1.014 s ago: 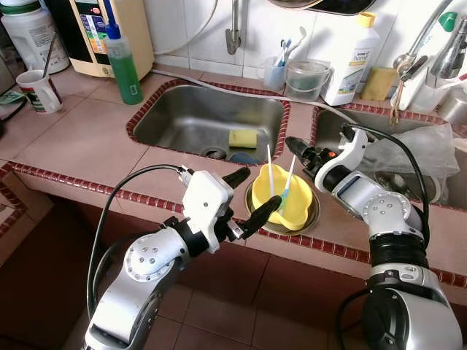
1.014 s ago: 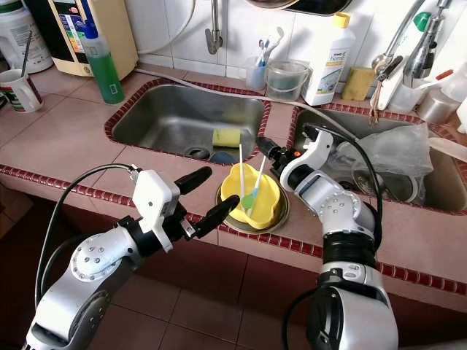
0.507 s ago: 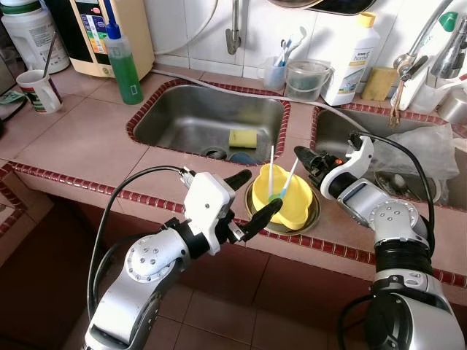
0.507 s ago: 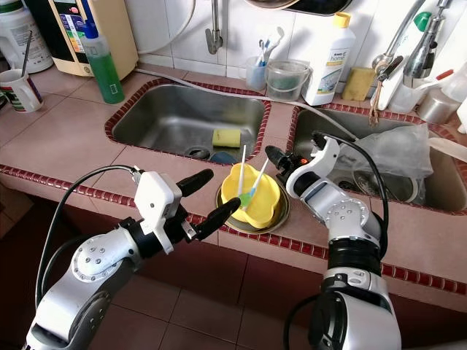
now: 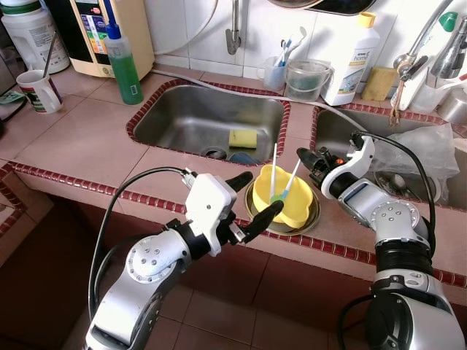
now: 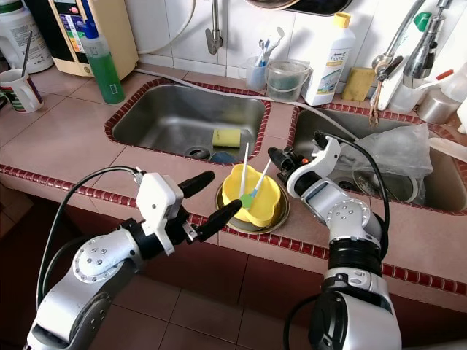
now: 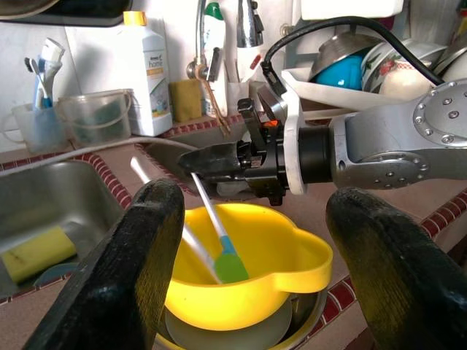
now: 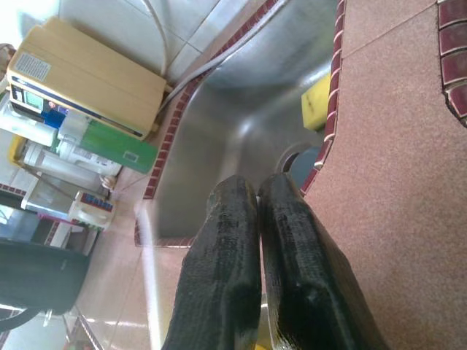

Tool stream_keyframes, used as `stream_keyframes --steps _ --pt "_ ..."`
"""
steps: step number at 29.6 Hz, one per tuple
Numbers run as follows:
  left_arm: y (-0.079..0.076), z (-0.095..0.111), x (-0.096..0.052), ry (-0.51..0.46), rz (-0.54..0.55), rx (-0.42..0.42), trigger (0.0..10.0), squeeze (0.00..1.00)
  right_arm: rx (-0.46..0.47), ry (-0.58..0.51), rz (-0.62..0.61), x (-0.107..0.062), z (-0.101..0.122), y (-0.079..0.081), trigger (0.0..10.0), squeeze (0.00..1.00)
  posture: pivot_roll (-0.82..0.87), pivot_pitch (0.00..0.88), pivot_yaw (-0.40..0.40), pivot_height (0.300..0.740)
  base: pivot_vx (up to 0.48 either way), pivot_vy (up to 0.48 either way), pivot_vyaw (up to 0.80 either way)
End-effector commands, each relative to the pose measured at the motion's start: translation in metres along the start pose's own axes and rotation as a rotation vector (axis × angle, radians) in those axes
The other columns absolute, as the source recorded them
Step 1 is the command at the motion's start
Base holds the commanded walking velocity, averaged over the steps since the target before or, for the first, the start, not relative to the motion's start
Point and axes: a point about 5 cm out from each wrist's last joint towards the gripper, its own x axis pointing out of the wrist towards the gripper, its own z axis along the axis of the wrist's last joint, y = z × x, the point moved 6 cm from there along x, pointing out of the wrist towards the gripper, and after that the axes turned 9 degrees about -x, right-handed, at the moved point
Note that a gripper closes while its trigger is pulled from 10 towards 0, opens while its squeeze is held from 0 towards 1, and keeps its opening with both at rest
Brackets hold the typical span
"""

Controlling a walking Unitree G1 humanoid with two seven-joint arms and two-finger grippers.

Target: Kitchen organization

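Tiled counter [image 5: 87,146], yellow bowl [image 5: 292,208] at centre; left gripper [image 5: 252,198] spread at 8 o'clock, right gripper [image 5: 310,159] pressed together at 2.

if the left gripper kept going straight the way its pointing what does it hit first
Most likely the right gripper: the left gripper, fingers open, frames it dead ahead. The yellow bowl sits below its path, though depth is hard to judge.

Silver jointed arms, white wrist housings, black cables, black jaws

white bottle [image 7: 149,73], label reads "home"
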Motion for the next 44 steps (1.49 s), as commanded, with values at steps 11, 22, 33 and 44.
stream_keyframes --steps 11,22,33,44 --pt "-0.006 0.004 0.001 -0.011 -0.019 0.001 10.0 0.00 0.024 -0.089 0.081 -0.004 0.022 0.013 0.0 0.00 -0.07 0.058 -0.013 0.740 0.000 0.000 0.00" --pt "-0.005 0.004 0.001 -0.014 -0.015 0.000 10.0 0.00 0.057 -0.218 0.198 -0.013 0.053 0.033 10.0 0.00 -0.07 0.063 -0.010 0.740 0.000 0.000 0.00" --pt "0.003 0.007 0.003 -0.028 0.010 -0.010 10.0 0.00 -0.017 -0.364 0.319 -0.028 0.091 0.065 10.0 0.00 -0.07 0.055 -0.007 0.740 0.000 0.000 0.00" --pt "0.044 0.021 0.003 -0.068 0.145 0.012 10.0 0.00 -0.404 -0.587 0.341 -0.049 0.114 0.110 10.0 0.00 -0.07 0.045 -0.006 0.740 0.000 0.000 0.00"
